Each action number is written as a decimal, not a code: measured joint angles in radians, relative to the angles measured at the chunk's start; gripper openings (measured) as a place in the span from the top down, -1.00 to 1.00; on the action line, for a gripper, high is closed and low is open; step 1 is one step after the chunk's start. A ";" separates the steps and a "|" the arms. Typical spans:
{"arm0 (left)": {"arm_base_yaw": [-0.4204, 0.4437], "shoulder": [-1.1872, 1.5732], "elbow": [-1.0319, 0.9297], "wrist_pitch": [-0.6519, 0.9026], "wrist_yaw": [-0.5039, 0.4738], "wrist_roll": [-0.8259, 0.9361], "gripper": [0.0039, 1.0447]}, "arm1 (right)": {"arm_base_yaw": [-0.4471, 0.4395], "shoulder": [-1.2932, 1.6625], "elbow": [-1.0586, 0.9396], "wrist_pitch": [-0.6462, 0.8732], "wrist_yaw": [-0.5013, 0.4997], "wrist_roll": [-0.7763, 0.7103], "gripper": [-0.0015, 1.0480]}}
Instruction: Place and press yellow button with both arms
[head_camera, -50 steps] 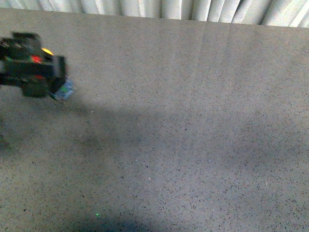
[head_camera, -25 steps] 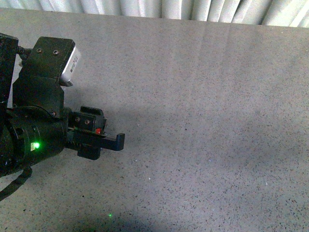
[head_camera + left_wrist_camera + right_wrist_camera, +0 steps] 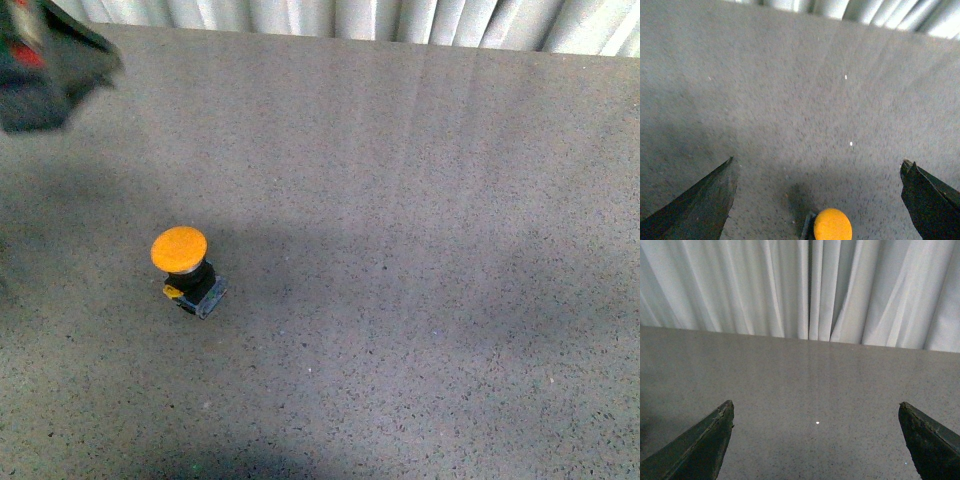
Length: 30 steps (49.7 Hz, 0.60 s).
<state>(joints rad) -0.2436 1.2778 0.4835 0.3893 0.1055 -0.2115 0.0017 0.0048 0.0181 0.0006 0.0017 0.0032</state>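
Counter (image 3: 420, 250): a grey speckled surface is filling nearly the whole front view and is running back to the far edge. A broad soft shadow is lying across its middle.

Curtain (image 3: 810, 290): white pleated cloth is hanging behind the far edge of the counter. It is showing as a thin strip in the front view and as a tall backdrop in the right wrist view.

Left arm (image 3: 45, 65): a dark, blurred shape with a red spot is showing at the far left corner of the front view. It is staying well apart from the button, and the blur is hiding its details.

Left jaws: they are standing wide apart and gripping nothing. In the left wrist view the two dark tips are framing bare counter, with the button showing between them at the picture's edge, clear of both.

Right jaws: they are also standing wide apart and empty, pointing over bare counter toward the curtain.

Yellow button (image 3: 185, 270): it is standing alone on the counter, left of centre and toward the near side. It is sitting on its small blue-grey base, the round orange-yellow cap facing up on a black neck. Nothing is touching it.
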 joint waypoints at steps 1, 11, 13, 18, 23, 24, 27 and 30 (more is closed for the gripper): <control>0.021 -0.026 0.001 -0.010 0.014 -0.002 -0.83 | 0.000 0.000 0.000 0.000 0.000 0.000 -0.82; 0.192 -0.188 -0.136 0.317 -0.110 0.129 -0.37 | 0.000 0.000 0.000 0.000 0.000 0.000 -0.82; 0.218 -0.225 -0.163 0.325 -0.116 0.148 -0.27 | 0.000 0.000 0.000 0.000 0.000 0.000 -0.82; 0.242 -0.304 -0.225 0.328 -0.116 0.174 0.01 | 0.000 0.000 0.000 0.000 0.000 0.000 -0.82; 0.241 -0.352 -0.276 0.326 -0.105 0.190 0.32 | -0.014 0.117 0.085 -0.200 -0.092 0.062 -0.82; 0.241 -0.360 -0.285 0.323 -0.106 0.190 0.39 | -0.012 0.184 0.125 -0.270 -0.100 0.093 -0.82; 0.243 -0.391 -0.309 0.314 -0.106 0.193 0.59 | 0.016 0.394 0.215 -0.364 -0.095 0.121 -0.82; 0.243 -0.429 -0.331 0.303 -0.104 0.197 0.83 | 0.063 0.582 0.267 -0.289 -0.056 0.105 -0.82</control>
<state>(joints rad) -0.0010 0.8490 0.1524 0.6926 0.0017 -0.0147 0.0650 0.5865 0.2852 -0.2882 -0.0540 0.1085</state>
